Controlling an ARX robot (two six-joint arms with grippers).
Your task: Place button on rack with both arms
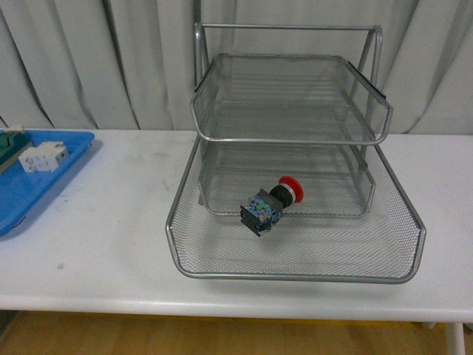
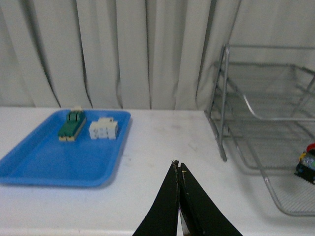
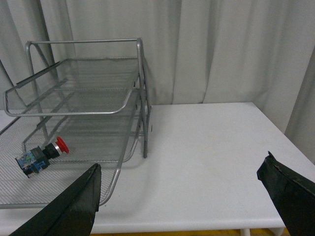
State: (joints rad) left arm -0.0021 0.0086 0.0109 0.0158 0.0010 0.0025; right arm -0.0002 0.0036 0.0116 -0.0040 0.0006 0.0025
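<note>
Button (image 1: 272,201) lies on its side in the rack's (image 1: 290,140) lowest mesh tray, a little left of that tray's middle, red cap towards the rear right. The front view shows it whole but shows neither arm. The right wrist view also shows it whole, along with the bare right end of the desk (image 1: 111,222). In the left wrist view only part of it shows at the picture's edge. That view alone shows the whole blue tray (image 2: 44,162) at the desk's left edge, with a green part (image 2: 72,125) and a white block (image 2: 103,129) side by side near its rear edge. The left gripper (image 2: 178,196) has its fingers pressed together on nothing. The right gripper (image 3: 182,167) is spread wide and empty. A curtain (image 1: 59,59) hangs behind.
</note>
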